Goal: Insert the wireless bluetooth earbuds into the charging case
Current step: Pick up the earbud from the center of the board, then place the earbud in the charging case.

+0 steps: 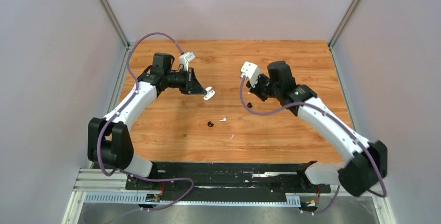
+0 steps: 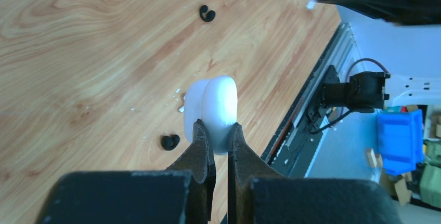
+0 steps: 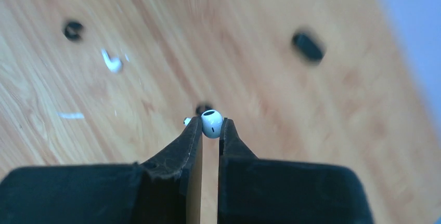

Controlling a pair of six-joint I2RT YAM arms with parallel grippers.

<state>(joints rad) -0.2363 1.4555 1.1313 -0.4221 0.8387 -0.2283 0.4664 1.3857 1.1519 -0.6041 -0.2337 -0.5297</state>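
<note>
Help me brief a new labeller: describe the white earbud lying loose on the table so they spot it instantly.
Near the middle of the wooden table, the white earbud lies just right of a black earbud. Unlike that neighbour, it is white with a short stem.

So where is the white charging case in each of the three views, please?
Top external: the case, left of centre.
Left wrist: centre of the picture, pinched by the left gripper.
Right wrist: not in it.
Shared landmark: the wooden table, seen in all three.
</note>
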